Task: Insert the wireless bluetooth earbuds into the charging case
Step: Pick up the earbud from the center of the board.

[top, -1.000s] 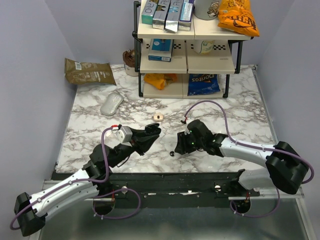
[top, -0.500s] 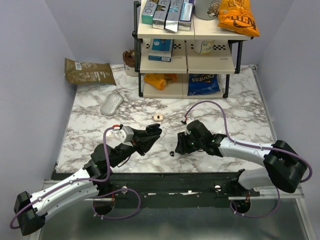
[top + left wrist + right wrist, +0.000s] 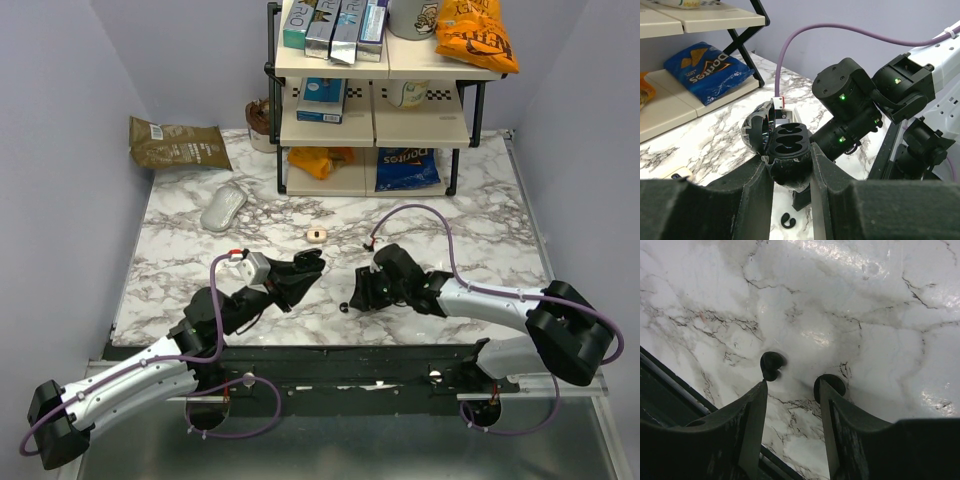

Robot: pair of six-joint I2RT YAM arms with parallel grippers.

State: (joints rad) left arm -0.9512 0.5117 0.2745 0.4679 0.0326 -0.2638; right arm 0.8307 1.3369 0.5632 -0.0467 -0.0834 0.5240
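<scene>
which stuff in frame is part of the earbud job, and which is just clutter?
Job:
- charging case, open, clamped in the left pincer
- earbud and second earbud on the marble, at the open right pincer tips

Clutter:
- Doritos bag and orange snack bag on the shelf rack
- brown pouch
- grey oval pod
- small tan block

The white marble table (image 3: 480, 230) carries a shelf rack (image 3: 375, 120) at twelve o'clock, a brown bag (image 3: 178, 143) at ten, a grey oval object (image 3: 223, 209) at nine, a small beige block (image 3: 316, 234) near centre and a black earbud (image 3: 343, 306) at six.
</scene>
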